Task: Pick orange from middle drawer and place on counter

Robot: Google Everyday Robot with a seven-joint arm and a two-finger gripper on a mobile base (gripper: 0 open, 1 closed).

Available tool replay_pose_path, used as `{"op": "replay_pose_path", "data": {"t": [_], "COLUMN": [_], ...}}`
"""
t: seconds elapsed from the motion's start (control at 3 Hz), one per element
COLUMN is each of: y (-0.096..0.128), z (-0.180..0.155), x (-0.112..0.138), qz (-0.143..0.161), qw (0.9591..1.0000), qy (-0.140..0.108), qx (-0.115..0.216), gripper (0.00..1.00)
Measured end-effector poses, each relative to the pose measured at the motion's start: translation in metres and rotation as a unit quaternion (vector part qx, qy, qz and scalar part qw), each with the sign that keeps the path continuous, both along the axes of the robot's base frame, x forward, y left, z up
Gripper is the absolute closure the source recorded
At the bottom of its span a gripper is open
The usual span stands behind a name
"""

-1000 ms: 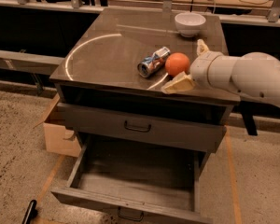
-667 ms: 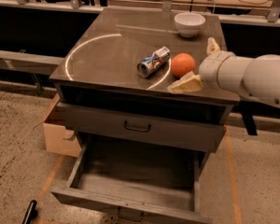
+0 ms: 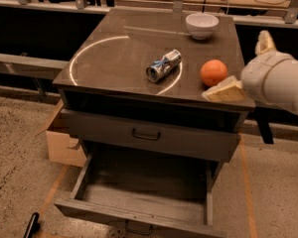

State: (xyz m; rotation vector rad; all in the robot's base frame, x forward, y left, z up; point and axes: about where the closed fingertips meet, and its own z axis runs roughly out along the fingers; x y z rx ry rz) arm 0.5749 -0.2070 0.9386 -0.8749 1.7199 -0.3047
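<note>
The claw has drawn back to the right, off the orange. Its 2 fingers are spread and hold nothing, the lower one just beside the fruit. The orange now sits free on the tabletop near the right front edge, so the placing looks done. The can lies near on its left and the bowl well behind, neither blocking a retreat, while the drawer stands open below.

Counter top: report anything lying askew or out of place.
The can lies tipped on its side on the counter, left of the orange. The middle drawer hangs open, empty. The gripper, jaws open, sits just right of the orange.
</note>
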Motion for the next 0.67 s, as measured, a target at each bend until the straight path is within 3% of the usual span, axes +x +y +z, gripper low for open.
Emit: {"op": "replay_pose_path", "data": {"t": [0.33, 0.67], "y": [-0.0300, -0.0289], "z": [0.0196, 0.0190], "x": [-0.0184, -0.0175], "qz": [-0.040, -0.039], "qw": [0.9992, 0.9992], "qy": [-0.007, -0.007], "qx": [0.000, 0.001], "gripper": [0.00, 0.00]}}
